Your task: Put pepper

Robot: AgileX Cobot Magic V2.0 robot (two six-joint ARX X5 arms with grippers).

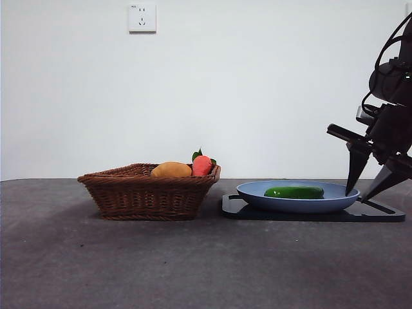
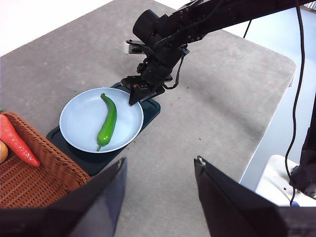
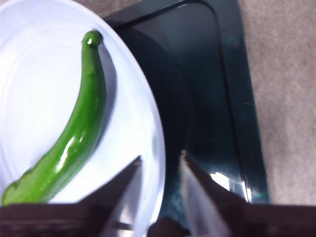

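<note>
One woven basket [image 1: 147, 192] stands at the left of the front view on the grey table [image 1: 193, 264]; in it that view shows one yellow-orange oval fruit [image 1: 171, 170] and one red-orange piece with green leaves [image 1: 202, 165]; the left wrist view shows the red one as a long, tapering red pepper [image 2: 16, 140] and only a sliver of the orange fruit at the picture's edge. Just beside the basket lies one dark tray [image 1: 380, 210]; on it sits one blue plate [image 1: 257, 190]; on the plate lies the single green pepper [image 1: 294, 192], free of either gripper. The front view gives the green pepper as a short rounded bar; the wrist views show it long, curved and glossy, with a stem end [image 3: 92, 37].

At the far right the right gripper [image 1: 368, 193] hangs over the plate's rim, its two jaws apart, one tip over the plate and the other over the tray; whether the tips touch I cannot tell; the right wrist view shows the rim passing between them. The left gripper [image 2: 160, 170] is seen only in its own wrist view, held high above the table, jaws apart and holding nothing.

The table is matt, speckled grey with rounded corners; behind it is a plain white wall with one white socket [image 1: 142, 17].
</note>
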